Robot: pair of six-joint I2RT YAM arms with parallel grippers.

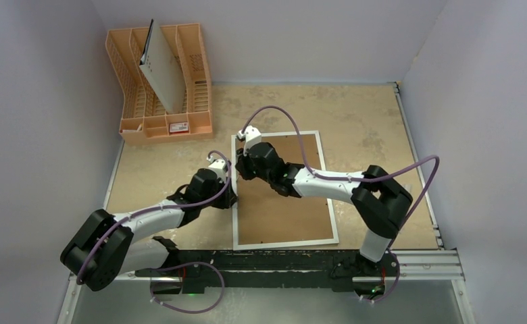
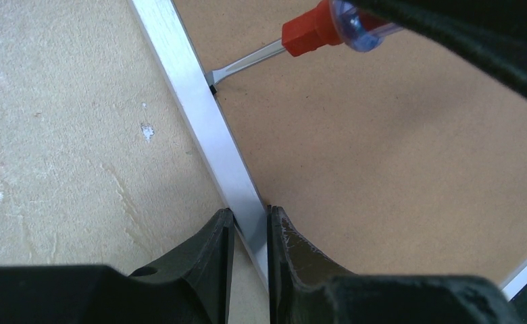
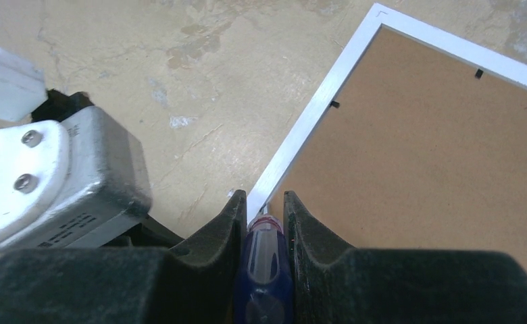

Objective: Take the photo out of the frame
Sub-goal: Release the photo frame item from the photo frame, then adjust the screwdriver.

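Note:
The frame [image 1: 284, 216] lies back-up on the table, its brown fibreboard back inside a narrow white border [image 2: 207, 115]. The photo is hidden under that back. My left gripper [image 2: 251, 214] is shut on the frame's left border, one finger outside it and one on the board; from above it shows at the frame's left edge [image 1: 230, 197]. My right gripper [image 3: 264, 199] is shut on a screwdriver [image 3: 265, 263] with a blue handle and red collar. The screwdriver's flat tip [image 2: 215, 75] rests at a small black tab [image 2: 212, 88] on the left border, just ahead of my left gripper.
An orange plastic rack [image 1: 159, 88] stands at the back left with a grey-white holed board [image 1: 161, 71] leaning in it. More black tabs [image 3: 334, 104] sit along the frame's inner edge. My left wrist housing [image 3: 51, 175] is close beside my right fingers. Walls enclose the table.

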